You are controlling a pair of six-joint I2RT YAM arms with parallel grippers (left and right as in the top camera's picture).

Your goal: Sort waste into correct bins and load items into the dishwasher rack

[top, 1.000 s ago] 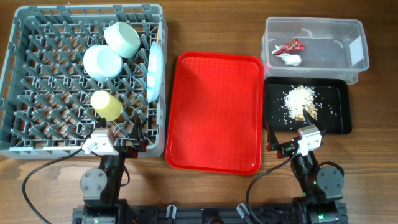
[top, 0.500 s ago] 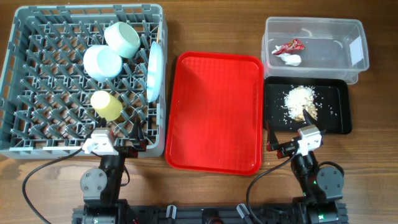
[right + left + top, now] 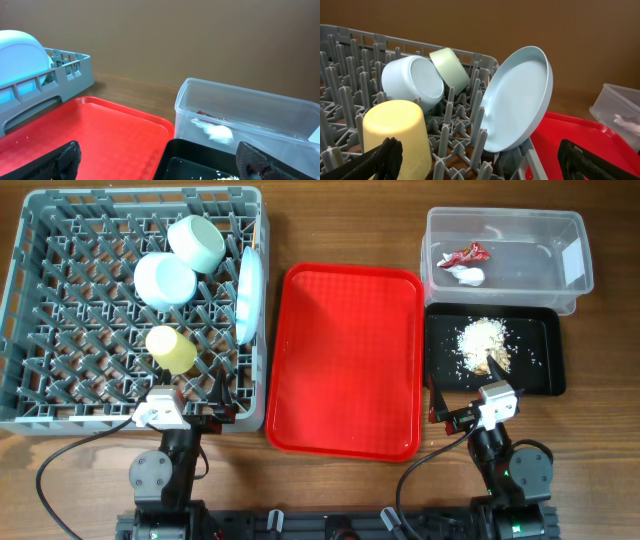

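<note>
The grey dishwasher rack (image 3: 60, 380) holds a mint bowl, a pale-blue bowl, a yellow cup (image 3: 171, 349) upside down, and a pale-blue plate (image 3: 249, 295) on edge against its right wall. A red wrapper (image 3: 466, 253) and a white tissue (image 3: 466, 275) lie in the clear tub (image 3: 575, 240). Beige scraps (image 3: 484, 345) lie in the black tray (image 3: 545, 380). My left gripper (image 3: 485, 165) is open and empty over the rack's near edge, the cup (image 3: 400, 130) by its left finger. The right gripper (image 3: 160, 160) is open and empty at the black tray's near edge.
A large red tray (image 3: 345, 360) lies bare between the rack and the two bins. A thin wooden stick (image 3: 257, 230) pokes up at the rack's far right corner. Both arm bases stand at the table's front edge, with cables trailing.
</note>
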